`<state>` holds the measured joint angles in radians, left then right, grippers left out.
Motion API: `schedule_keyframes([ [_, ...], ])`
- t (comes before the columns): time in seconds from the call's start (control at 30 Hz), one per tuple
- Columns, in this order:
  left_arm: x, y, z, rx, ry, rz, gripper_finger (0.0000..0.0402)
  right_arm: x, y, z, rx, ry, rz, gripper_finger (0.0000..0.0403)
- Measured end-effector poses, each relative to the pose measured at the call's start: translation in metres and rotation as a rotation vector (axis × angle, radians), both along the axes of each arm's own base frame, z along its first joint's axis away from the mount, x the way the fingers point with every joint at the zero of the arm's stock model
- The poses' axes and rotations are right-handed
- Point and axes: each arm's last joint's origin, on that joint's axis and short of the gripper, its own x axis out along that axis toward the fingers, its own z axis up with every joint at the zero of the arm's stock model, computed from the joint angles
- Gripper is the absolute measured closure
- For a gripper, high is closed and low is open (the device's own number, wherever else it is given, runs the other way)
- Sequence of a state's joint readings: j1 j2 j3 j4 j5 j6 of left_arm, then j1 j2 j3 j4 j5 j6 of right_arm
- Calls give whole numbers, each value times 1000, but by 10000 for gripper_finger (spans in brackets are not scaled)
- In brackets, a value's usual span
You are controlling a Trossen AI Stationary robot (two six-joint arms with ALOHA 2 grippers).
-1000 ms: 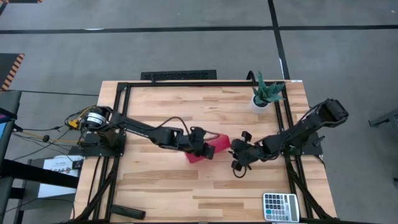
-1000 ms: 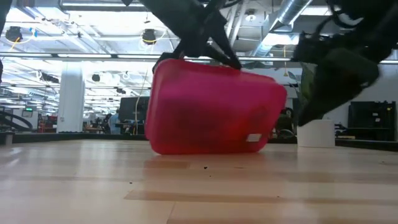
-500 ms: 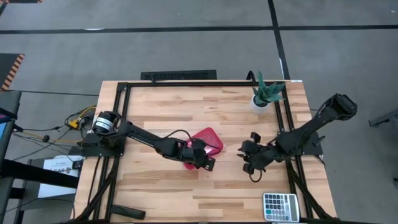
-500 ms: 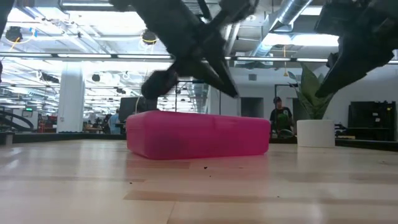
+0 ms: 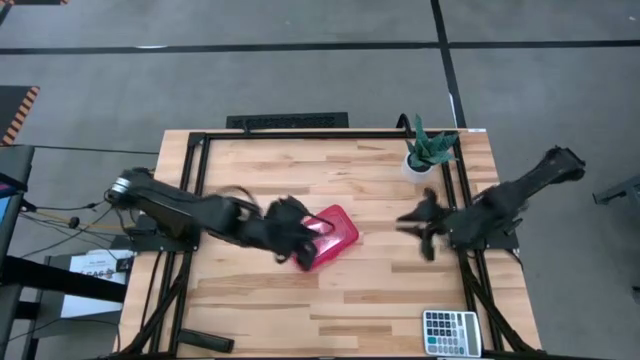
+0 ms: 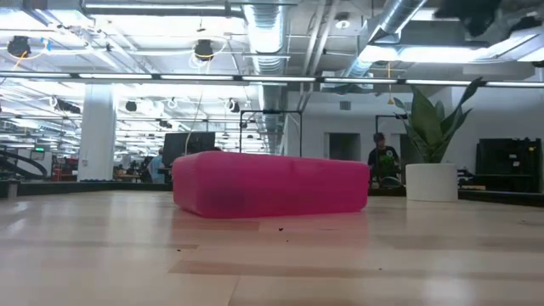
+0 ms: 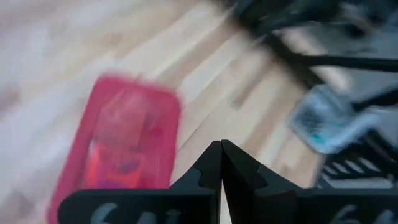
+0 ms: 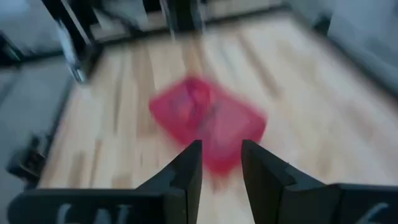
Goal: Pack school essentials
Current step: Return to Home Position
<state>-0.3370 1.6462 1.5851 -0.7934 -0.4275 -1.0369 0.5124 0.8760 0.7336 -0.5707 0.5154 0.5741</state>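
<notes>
Showing a pink translucent plastic box with rounded corners [image 5: 335, 235] lying flat near the middle of the pale wooden plank surface [image 5: 260, 310], lid shut, turned at a slant to the planks. Sitting level on its base in the low view, with nothing touching it there. Showing through the lid, in the left wrist view, blurred orange and dark shapes lying inside the box; too smeared for telling the school essentials apart.

Hovering at the box's edge on the left arm's side, partly overlapping that edge from above: the left pincer [image 5: 297, 243]. Pressing its two dark fingers [image 7: 208, 171] together along their whole length, gripping nothing.

Hanging on the opposite side of the box, apart from it and clear of its edge: the right pincer [image 5: 420, 224]. Holding its fingers [image 8: 189, 171] parted by a narrow gap, with nothing between them; facing the box in the right wrist view.

Standing beyond the right pincer from the box, toward the back corner on the right arm's side: a spiky green plant in a white pot [image 5: 428, 152]. Lying farthest from the box, at the front corner on the same side: a grey calculator with rows of keys [image 5: 450, 332]. Standing in the room behind the box, in the low view: a person in dark clothes [image 6: 382, 161], well away from the surface.
</notes>
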Motion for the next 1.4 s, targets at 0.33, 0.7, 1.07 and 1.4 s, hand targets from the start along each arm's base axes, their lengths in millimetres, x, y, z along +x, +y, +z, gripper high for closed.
schedule_keyframes([
  [0.33,-89,29,104,245,-324,-115,401,-117,-69,54,7,-473,-30,281],
  [0.7,-162,52,22,163,-346,-86,401,-137,-82,28,13,-521,-114,281],
  [1.07,-222,71,-98,-24,-625,-189,401,-131,-86,9,36,-534,-436,281],
  [1.4,-252,79,-140,-22,-796,-339,401,-106,-75,-10,45,-614,-423,281],
])
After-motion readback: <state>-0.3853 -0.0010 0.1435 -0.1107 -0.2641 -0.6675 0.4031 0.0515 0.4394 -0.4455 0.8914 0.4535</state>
